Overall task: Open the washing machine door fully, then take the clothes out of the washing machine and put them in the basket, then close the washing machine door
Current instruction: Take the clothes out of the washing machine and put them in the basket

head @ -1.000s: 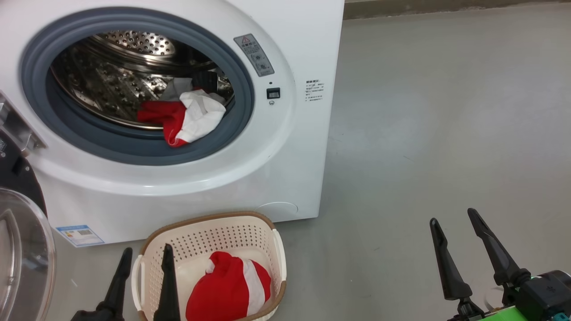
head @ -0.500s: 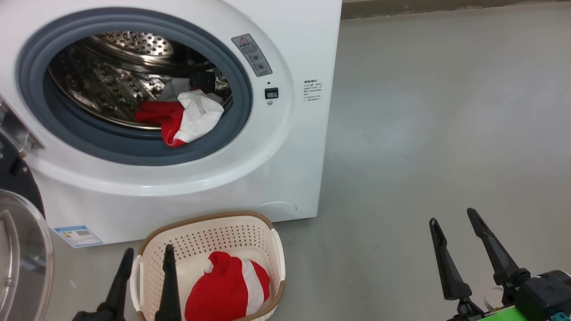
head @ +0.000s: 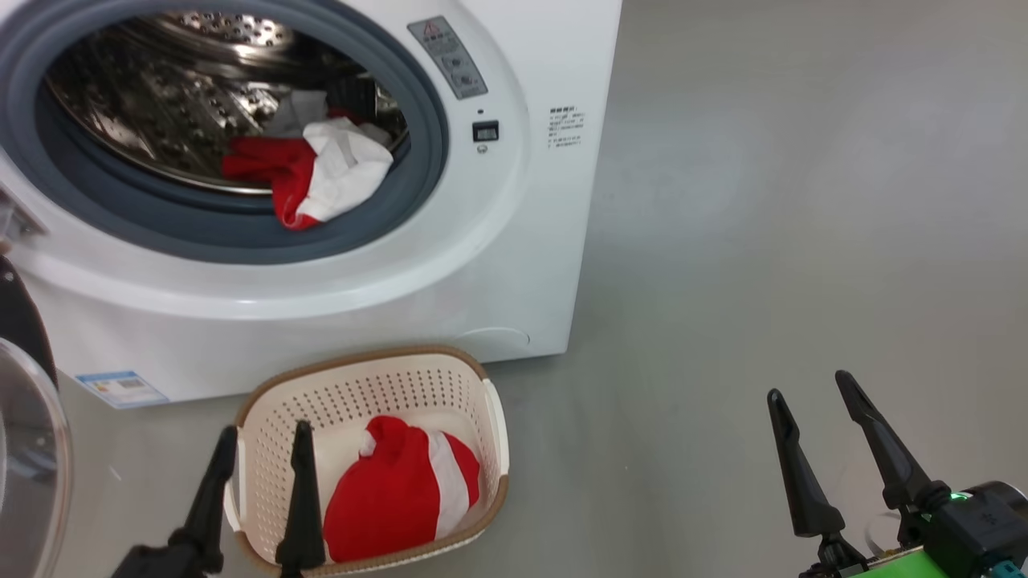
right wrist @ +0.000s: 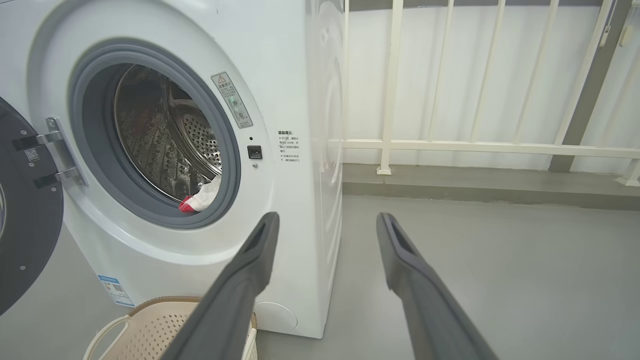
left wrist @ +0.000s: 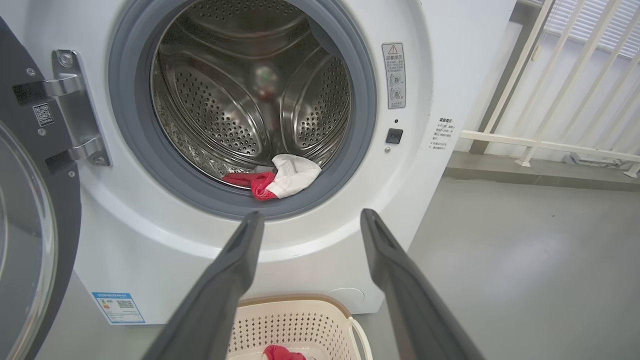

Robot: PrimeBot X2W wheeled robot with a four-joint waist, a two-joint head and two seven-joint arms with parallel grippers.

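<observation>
Hanging over the lower lip of the grey gasket (head: 241,233), the red-and-white garment (head: 313,172) left in the washing machine (head: 522,241) lay at about twelve o'clock from the left gripper (head: 265,431) in the head view, well apart from its fingertips. In the left wrist view the same piece sat just above the gap between the two dark fingers, toward eleven o'clock, so that arm pointed almost straight at it. Its long axis ran roughly from nine to three o'clock along the drum's mouth. The red part lay toward nine and the white part toward three, drooping toward six over the gasket.

The right gripper (head: 808,385) stood well off at four o'clock from the drum opening, over bare floor. In its own wrist view the garment showed far out near nine o'clock, so the left arm was judged clearly the nearer. Both grippers had their fingers spread wide and carried nothing.

A second red-and-white piece (head: 393,490) lay in the basket (head: 361,360), at about four o'clock of the left gripper. The washing machine door (head: 28,433) stood swung open at nine o'clock of the machine.

Against the picture a second before, machine and basket sat higher in the head view. The whole picture had shifted together, so the head camera had tipped downward, and neither garment nor basket had moved. Both grippers kept much the same place and spread.
</observation>
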